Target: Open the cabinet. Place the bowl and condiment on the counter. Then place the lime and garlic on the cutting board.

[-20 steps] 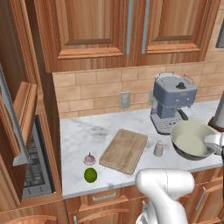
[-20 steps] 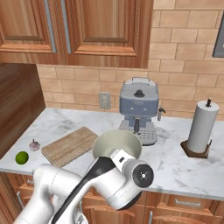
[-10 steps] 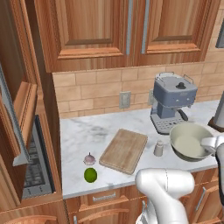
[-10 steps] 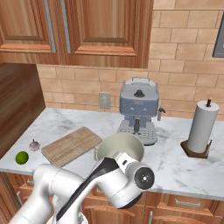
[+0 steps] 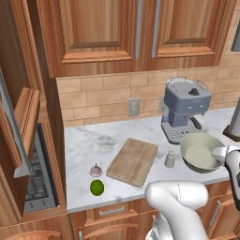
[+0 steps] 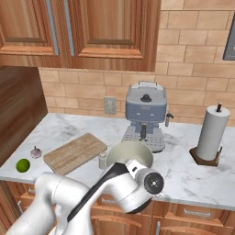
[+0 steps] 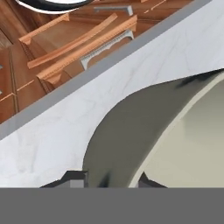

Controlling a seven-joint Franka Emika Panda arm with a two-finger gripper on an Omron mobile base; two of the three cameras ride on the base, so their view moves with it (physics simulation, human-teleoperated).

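Here the hand (image 7: 107, 181) straddles the rim of the bowl (image 7: 144, 135): in the hand view one dark fingertip (image 7: 72, 178) stands outside the dark grey wall and the other sits just inside the cream lip, so the hand is clamped on the bowl's rim. The bowl (image 5: 201, 151) sits at the front of the marble surface (image 5: 91, 145), just before the grey coffee machine (image 5: 184, 108); whether its base touches the surface or hangs a little above it cannot be told. In the right base view the bowl (image 6: 131, 153) is partly covered by the arm's white wrist.

Just beside the bowl, on its left in the left base view, stands the small pale condiment (image 5: 170, 159) shaker, upright on the surface and close to the right edge of the cutting board (image 5: 133, 161). The board lies flat and bare, angled across the middle of the surface. Off its left corner rests the garlic (image 5: 95, 170), and the lime (image 5: 97, 187) lies just in front of the garlic near the surface's front edge; neither is on the board.

The cabinet (image 5: 16, 122) door at far left stands swung open. On the far right of the surface, in the right base view, a paper-towel roll (image 6: 211, 132) stands upright on its holder.
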